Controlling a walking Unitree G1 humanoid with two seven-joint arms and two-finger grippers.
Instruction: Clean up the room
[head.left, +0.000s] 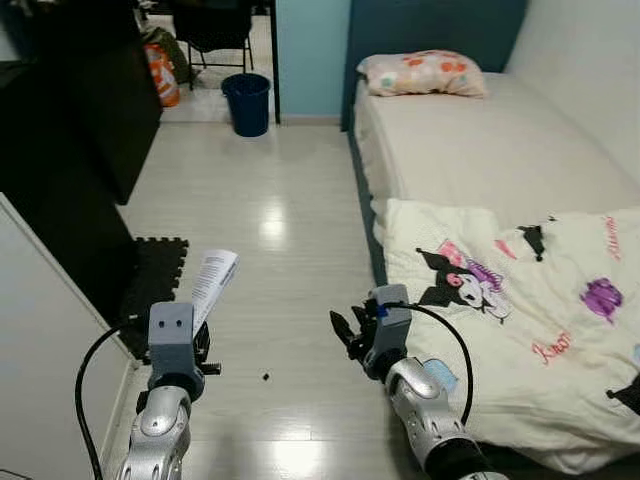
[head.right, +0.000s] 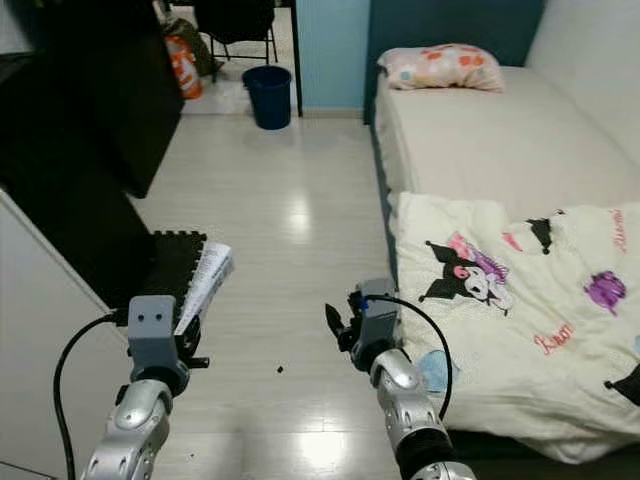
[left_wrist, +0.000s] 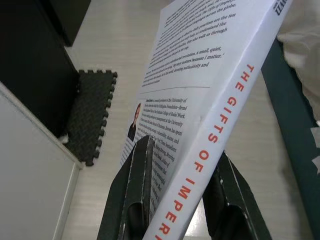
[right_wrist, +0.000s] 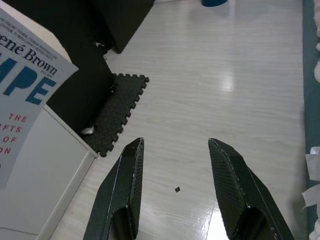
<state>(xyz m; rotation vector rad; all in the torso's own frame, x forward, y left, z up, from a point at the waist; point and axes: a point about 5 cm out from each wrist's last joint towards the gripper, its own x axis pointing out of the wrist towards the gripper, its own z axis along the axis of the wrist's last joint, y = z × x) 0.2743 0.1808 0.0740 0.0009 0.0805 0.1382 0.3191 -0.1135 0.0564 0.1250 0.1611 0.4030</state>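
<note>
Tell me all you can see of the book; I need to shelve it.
The book is a white paperback, its spine lettered in orange, its back cover carrying black text and a small portrait photo. The left hand clamps it at the lower end, one finger on each cover, holding it tilted upward above the pale floor, touching nothing else.

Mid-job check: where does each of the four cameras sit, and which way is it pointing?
Left eye: head, facing down the floor; both arms, bed, bin.
Right eye: head, same scene.
Left wrist: along the left gripper, shut on the book.
Right wrist: along the open right gripper, floor.
Both wrist views share the foam mat.
</note>
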